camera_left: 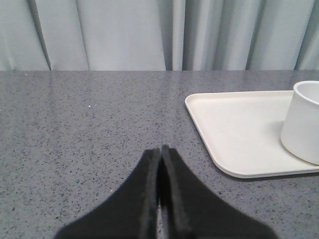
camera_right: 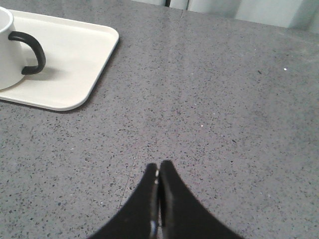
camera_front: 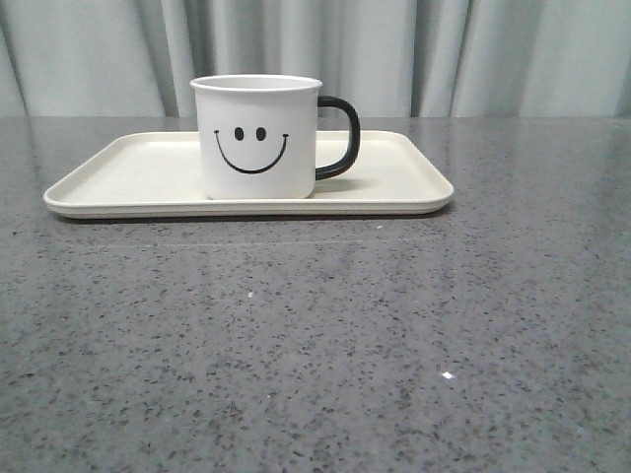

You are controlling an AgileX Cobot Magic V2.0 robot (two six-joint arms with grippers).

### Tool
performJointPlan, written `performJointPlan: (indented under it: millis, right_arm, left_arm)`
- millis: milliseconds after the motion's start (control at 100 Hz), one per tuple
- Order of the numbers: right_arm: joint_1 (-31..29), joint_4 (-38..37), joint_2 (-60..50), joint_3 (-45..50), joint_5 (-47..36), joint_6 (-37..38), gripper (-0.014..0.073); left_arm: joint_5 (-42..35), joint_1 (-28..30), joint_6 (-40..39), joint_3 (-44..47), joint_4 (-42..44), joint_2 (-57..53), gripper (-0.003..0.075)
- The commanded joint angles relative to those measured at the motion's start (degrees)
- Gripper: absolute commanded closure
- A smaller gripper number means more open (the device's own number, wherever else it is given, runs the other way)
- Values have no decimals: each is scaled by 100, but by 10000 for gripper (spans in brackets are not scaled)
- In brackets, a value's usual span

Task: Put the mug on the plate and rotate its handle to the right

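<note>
Mug [camera_front: 258, 138] handle [camera_front: 340, 138] points right on plate [camera_front: 118, 177]

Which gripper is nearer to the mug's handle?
Right. The handle points toward the right gripper; the left gripper sits off the plate's opposite end, past the mug.

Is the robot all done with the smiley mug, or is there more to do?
It looks finished. The mug stands upright on the plate, and its handle points right in the front view. Nothing is in hand: the left end effector and right end effector are both shut, empty and away from the plate. Nothing visible is left to do.
</note>
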Motion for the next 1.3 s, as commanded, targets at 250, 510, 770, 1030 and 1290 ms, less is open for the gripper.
performJointPlan:
  millis: [250, 510, 770, 1030, 1290]
  right_arm:
    - [-39, 79, 27, -129, -380, -5, 659]
    - [-39, 79, 27, -129, -375, -5, 659]
    - [-39, 79, 27, -129, -375, -5, 659]
    - [-39, 79, 27, -129, -375, -5, 659]
    - [-39, 79, 27, -129, -375, -5, 659]
  left_arm:
    - [-864, 24, 210, 1103, -69, -1200, 740]
    - [-1081, 103, 210, 1465, -79, -1471, 740]
    - [-1328, 313, 210, 1553, -79, -1471, 740]
    - [-1318, 313, 210, 1553, -79, -1471, 740]
    - [-1318, 313, 210, 1553, -79, -1471, 740]
